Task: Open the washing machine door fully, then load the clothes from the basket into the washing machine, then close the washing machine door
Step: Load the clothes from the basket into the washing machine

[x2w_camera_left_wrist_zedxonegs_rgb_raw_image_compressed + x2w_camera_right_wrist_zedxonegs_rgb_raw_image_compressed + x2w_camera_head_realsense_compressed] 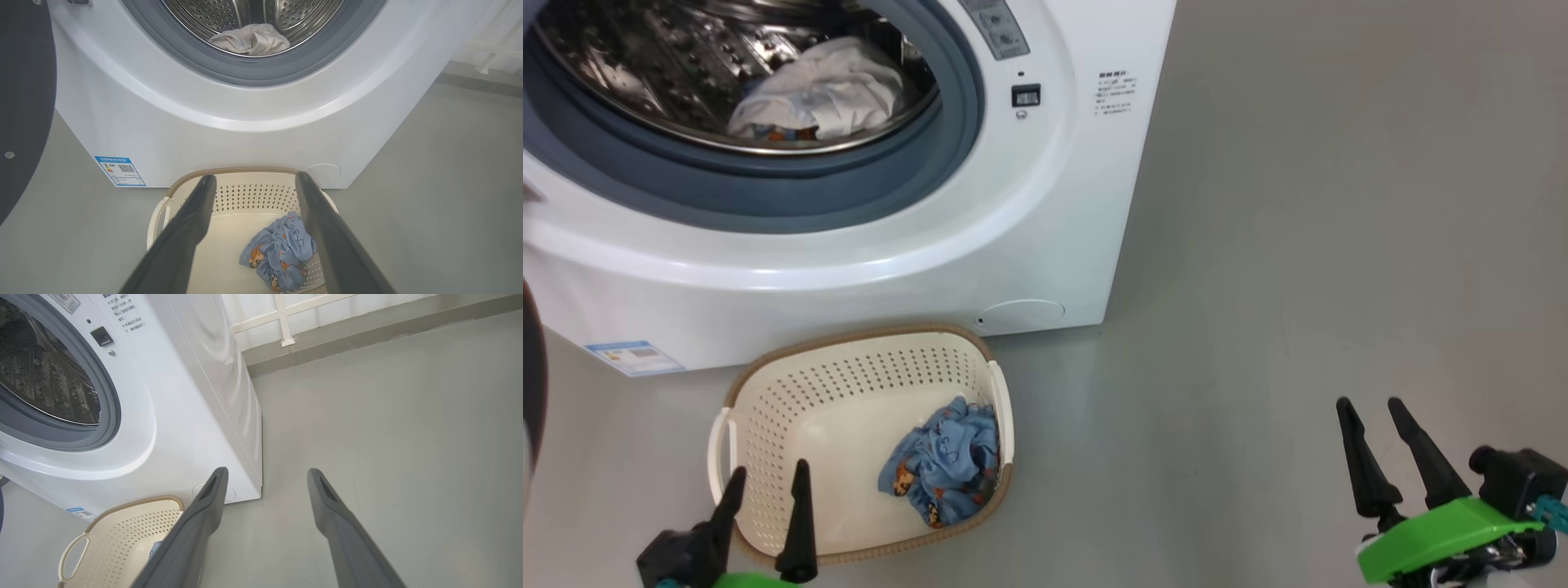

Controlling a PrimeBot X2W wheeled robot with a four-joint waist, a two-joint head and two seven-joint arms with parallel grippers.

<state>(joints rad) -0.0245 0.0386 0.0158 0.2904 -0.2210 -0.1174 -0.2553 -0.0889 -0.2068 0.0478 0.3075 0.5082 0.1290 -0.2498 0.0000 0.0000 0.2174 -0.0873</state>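
Left jaws spread, empty, above the basket [866, 376]; right jaws spread, empty, over the floor [1298, 245] well aside. The blue printed garment [947, 461] lies in the basket; the pale garment [825, 90] sits inside the washing machine [849, 269]. The washing machine door [24, 102] hangs open. Seemingly left: load the blue garment, shut the door.

The washing machine [849, 269], a white front-loader, stands on the grey floor [1298, 245]. Its washing machine door [24, 102] is swung open at the left, baring the grey-blue gasket [768, 196] and the steel drum [645, 73]. A pale white garment [821, 94] lies crumpled at the drum's front lip. The cream, brown-rimmed basket [768, 392] sits just before the machine's lower front. A blue garment [947, 461] with orange prints is bunched against the basket's right wall.
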